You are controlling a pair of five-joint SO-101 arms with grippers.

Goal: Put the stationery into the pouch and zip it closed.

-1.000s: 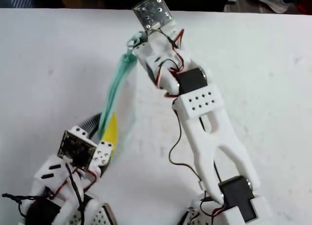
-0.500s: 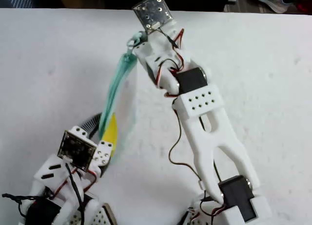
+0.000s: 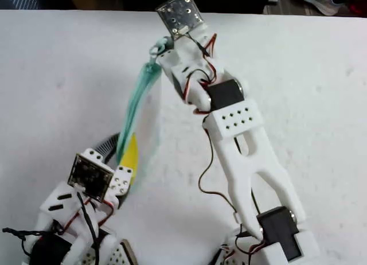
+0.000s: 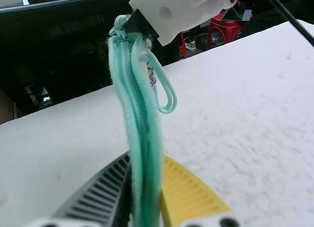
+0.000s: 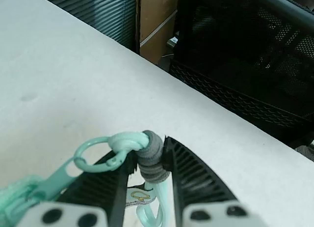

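Pouch first: the mint-green one runs edge-up as a thin diagonal strip in the high view, from the upper centre of the frame down toward the lower left. It is strung between your two grippers over the white table. Your right gripper sits at the strip's upper end. In its wrist view the black fingers are pinched together on a grey ribbed tab at the pouch's end, with the mint zip pull and its ring just beside them. Your left gripper has the lower end, its grey finger and yellow finger clamped on either side of the fabric. A mint cord loop dangles near the upper end. What lies inside the pouch is hidden, so you cannot tell.
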